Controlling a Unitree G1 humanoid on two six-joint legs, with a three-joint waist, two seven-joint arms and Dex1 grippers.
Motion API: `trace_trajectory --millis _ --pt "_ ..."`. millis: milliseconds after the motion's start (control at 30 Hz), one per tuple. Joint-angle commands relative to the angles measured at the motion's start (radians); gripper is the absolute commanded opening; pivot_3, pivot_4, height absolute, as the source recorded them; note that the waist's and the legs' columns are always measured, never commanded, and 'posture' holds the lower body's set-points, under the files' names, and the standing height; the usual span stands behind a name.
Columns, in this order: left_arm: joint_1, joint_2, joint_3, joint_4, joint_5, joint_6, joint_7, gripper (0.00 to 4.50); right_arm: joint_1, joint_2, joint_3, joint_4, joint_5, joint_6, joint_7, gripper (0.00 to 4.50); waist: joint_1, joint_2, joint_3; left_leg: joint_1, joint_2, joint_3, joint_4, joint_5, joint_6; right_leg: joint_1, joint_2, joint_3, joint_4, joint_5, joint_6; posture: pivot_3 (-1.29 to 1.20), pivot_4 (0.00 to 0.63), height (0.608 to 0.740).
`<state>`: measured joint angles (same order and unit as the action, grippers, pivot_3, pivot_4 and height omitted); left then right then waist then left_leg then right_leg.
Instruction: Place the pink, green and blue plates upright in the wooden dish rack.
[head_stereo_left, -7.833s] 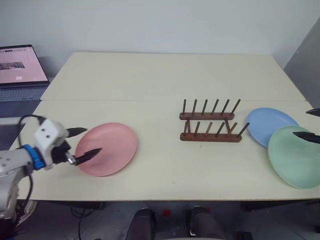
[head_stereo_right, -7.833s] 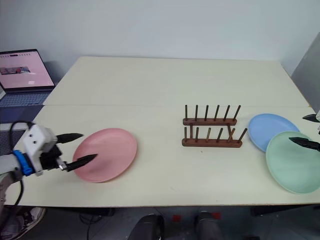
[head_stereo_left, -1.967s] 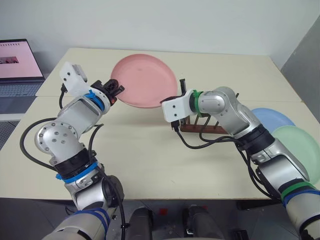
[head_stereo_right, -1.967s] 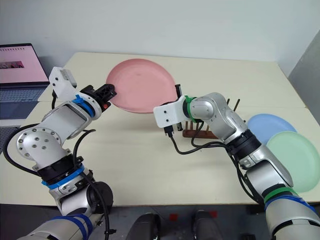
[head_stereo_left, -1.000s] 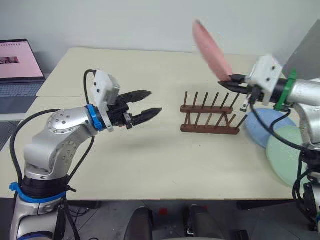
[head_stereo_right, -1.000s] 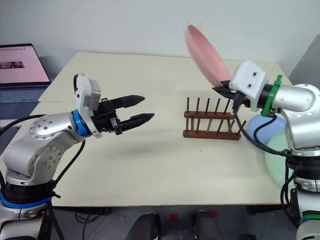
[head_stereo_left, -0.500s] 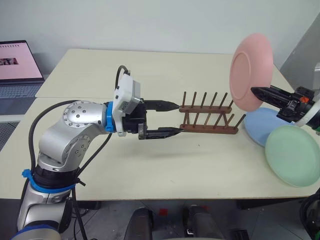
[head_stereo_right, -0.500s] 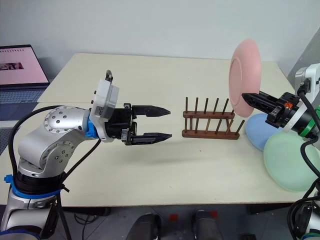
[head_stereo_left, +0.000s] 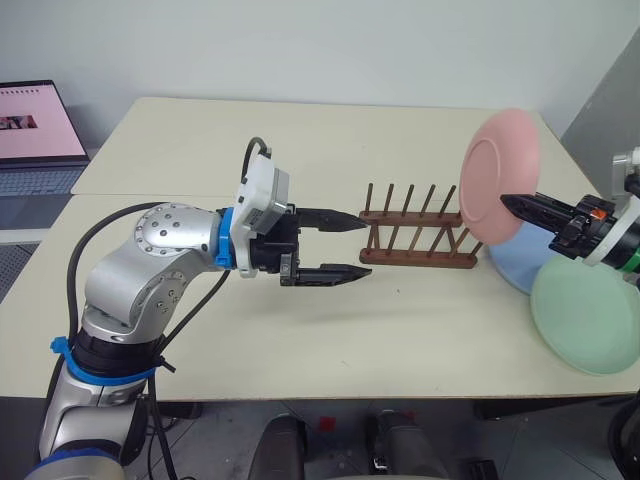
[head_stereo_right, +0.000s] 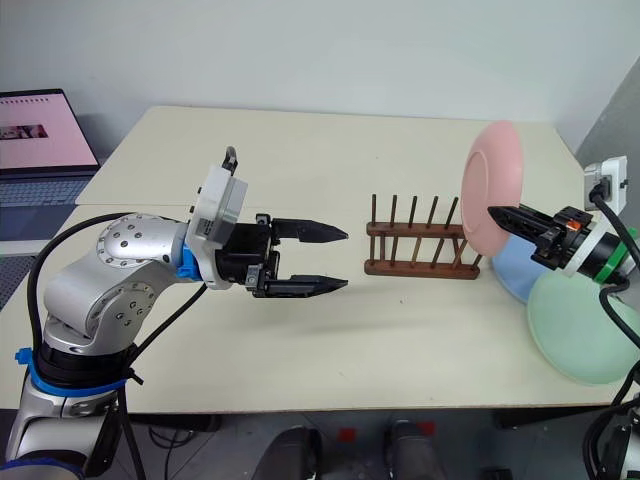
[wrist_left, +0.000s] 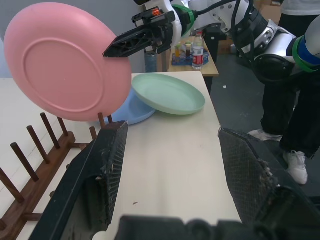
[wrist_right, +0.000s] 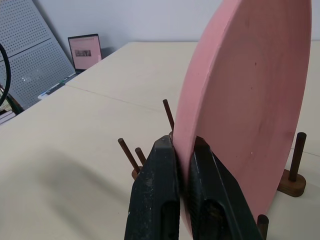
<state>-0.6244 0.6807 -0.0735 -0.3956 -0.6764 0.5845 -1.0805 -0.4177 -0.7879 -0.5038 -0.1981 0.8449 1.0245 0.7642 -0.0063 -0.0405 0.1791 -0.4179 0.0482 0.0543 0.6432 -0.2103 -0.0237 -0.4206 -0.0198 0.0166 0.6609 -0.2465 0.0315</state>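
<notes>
Clamped on the pink plate's rim, the right gripper holds it upright just right of the wooden dish rack, seemingly above its end pegs. Next: lower it into a slot. Left gripper waits open, left of the rack. Green plate overlaps blue plate, far right. Half a second ago the plate sat higher

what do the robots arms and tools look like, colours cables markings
Both arms are silver-grey metal with rounded joint housings and loose black cables. The left arm has blue bands and a white box at the wrist; its left tool has two long tapered black fingers. The right arm carries green bands, and the right tool has the same pointed black fingers.
</notes>
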Motion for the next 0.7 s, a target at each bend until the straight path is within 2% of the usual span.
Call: trace_trajectory --millis 33,133,300,467,567,700 --pt "-0.021 -0.009 0.005 -0.027 -0.007 -0.002 0.005 3.16 -0.041 -0.028 0.014 0.046 0.002 -0.034 0.021 0.0 0.0 0.0 0.0 0.0 0.0 0.0 0.0 0.0 0.0 0.0 0.0 0.0 0.0 0.0 0.0 0.0 0.15 0.739" --pt "-0.023 -0.013 0.004 -0.025 -0.004 -0.004 0.006 3.16 -0.071 -0.033 0.039 0.096 -0.002 -0.026 0.012 0.0 0.0 0.0 0.0 0.0 0.0 0.0 0.0 0.0 0.0 0.0 0.0 0.0 0.0 0.0 0.0 0.0 0.15 0.739" --pt "-0.018 -0.02 -0.001 -0.027 0.002 -0.005 0.008 3.17 -0.099 -0.034 0.066 0.138 -0.03 -0.054 -0.011 1.5 0.0 0.0 0.0 0.0 0.0 0.0 0.0 0.0 0.0 0.0 0.0 0.0 0.0 0.0 0.0 0.0 0.15 0.739" --pt "-0.015 -0.034 -0.006 -0.025 0.002 -0.003 0.013 3.17 -0.098 -0.051 0.015 0.11 -0.022 -0.053 -0.049 3.3 0.001 0.0 0.0 -0.001 0.0 0.0 0.0 0.0 0.0 0.0 0.0 0.0 0.0 0.0 0.0 0.0 0.15 0.739" --pt "-0.011 -0.041 -0.018 -0.022 0.011 -0.013 0.004 3.17 -0.062 -0.098 -0.044 0.068 -0.015 -0.036 -0.063 4.36 0.002 0.001 0.0 -0.001 0.0 0.0 0.0 0.0 0.0 0.0 0.0 0.0 0.0 0.0 0.0 0.0 0.15 0.739" --pt "-0.001 -0.035 -0.057 -0.02 0.044 -0.054 -0.048 3.17 0.181 -0.233 -0.173 -0.113 -0.061 -0.034 0.024 4.46 0.015 0.002 0.0 -0.002 -0.001 -0.003 0.0 0.0 0.0 0.0 0.0 -0.002 -0.001 -0.001 0.001 0.0 0.15 0.739"
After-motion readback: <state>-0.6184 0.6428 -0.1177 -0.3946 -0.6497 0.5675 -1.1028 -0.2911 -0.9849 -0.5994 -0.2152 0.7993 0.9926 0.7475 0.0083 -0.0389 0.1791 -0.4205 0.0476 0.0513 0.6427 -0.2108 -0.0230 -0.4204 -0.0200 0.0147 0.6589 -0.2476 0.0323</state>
